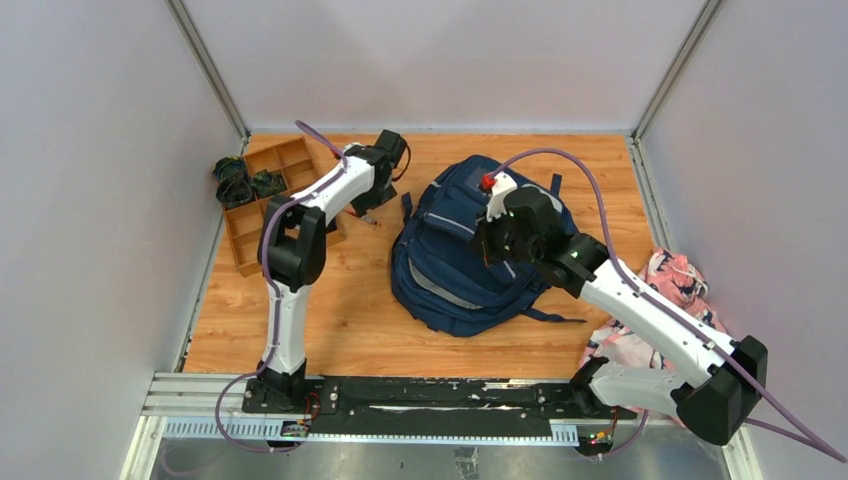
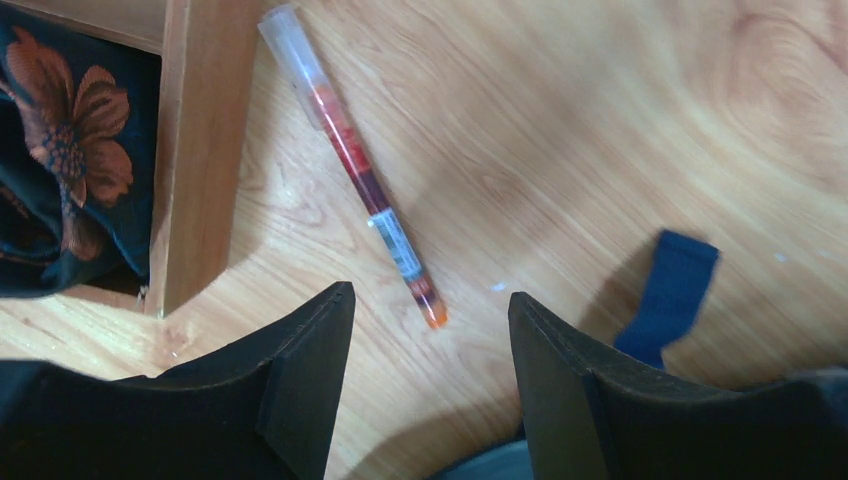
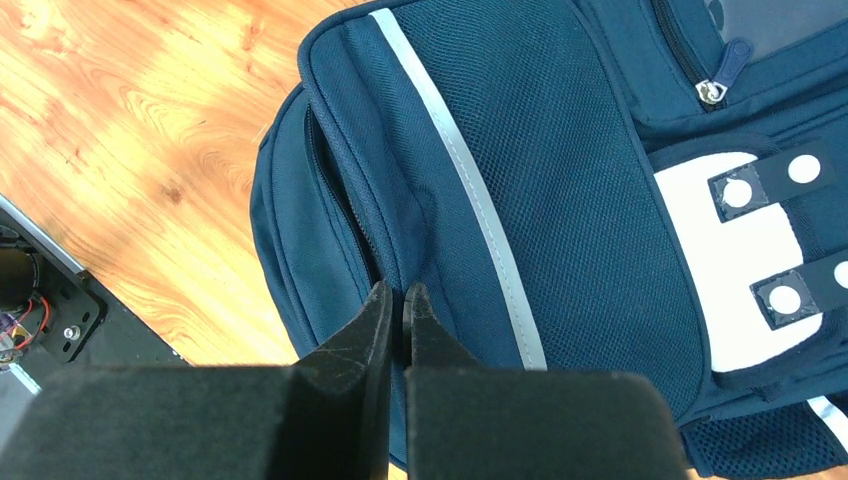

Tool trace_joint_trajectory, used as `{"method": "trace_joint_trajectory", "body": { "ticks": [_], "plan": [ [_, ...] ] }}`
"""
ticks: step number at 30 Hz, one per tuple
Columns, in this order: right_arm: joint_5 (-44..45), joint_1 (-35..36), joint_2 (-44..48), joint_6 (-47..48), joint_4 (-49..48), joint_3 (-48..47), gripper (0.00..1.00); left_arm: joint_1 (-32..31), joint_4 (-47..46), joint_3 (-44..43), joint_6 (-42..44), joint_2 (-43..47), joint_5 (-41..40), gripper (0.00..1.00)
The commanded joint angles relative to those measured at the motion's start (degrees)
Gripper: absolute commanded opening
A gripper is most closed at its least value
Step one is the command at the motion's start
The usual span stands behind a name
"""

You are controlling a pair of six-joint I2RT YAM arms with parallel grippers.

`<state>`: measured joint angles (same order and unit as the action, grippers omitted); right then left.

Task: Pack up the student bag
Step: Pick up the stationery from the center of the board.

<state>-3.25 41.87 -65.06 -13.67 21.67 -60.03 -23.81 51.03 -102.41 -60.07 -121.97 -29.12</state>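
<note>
- Top external view: the bag (image 1: 470, 255) lies flat in the middle of the table (image 1: 350, 320), front face up, between my two arms.
- Right wrist view: the bag's mesh pocket, a grey stripe (image 3: 460, 170) and the white dotted patch (image 3: 730, 270) fill most of the frame, with a zip pull (image 3: 712, 90) near the top.
- My right gripper (image 3: 403, 300) sits at the bag's side, by the fold along the zip line. Its fingers are pressed together with only a sliver between them — whether they pinch any fabric I cannot tell.
- My left gripper (image 2: 430, 300) hangs over bare wood left of the bag, fingers wide apart, holding nothing.
- A pen (image 2: 350, 165) lies slanted on the table, its orange tip showing in the gap between my left fingers.
- A blue strap end (image 2: 670, 290) lies near one of those fingers.
- A wooden tray (image 2: 195, 150) stands by the pen's clear end — floral cloth (image 2: 70, 150) in one compartment.
- A pink patterned cloth (image 1: 670, 285) lies at the table's right edge, beside my right arm.
</note>
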Motion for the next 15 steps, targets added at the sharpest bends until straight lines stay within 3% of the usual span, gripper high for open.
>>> {"method": "trace_joint_trajectory", "body": {
  "ticks": [1,9,12,15],
  "plan": [
    [-0.1,1.0,3.9,-0.4,1.2,0.9,0.0,2.8,1.2,-0.7,-3.0,-3.0,0.5,0.63],
    [0.4,1.0,5.4,-1.0,2.5,3.9,0.0,3.8,1.0,-1.7,-4.1,-8.6,2.3,0.61],
    [0.5,1.1,6.0,-1.2,3.0,4.7,0.0,3.8,1.1,-2.3,-3.6,-9.9,3.2,0.5],
    [1.2,1.0,6.8,-1.8,3.3,5.4,0.0,3.8,1.1,-0.8,-4.4,-9.3,3.5,0.25]
  ]
}}
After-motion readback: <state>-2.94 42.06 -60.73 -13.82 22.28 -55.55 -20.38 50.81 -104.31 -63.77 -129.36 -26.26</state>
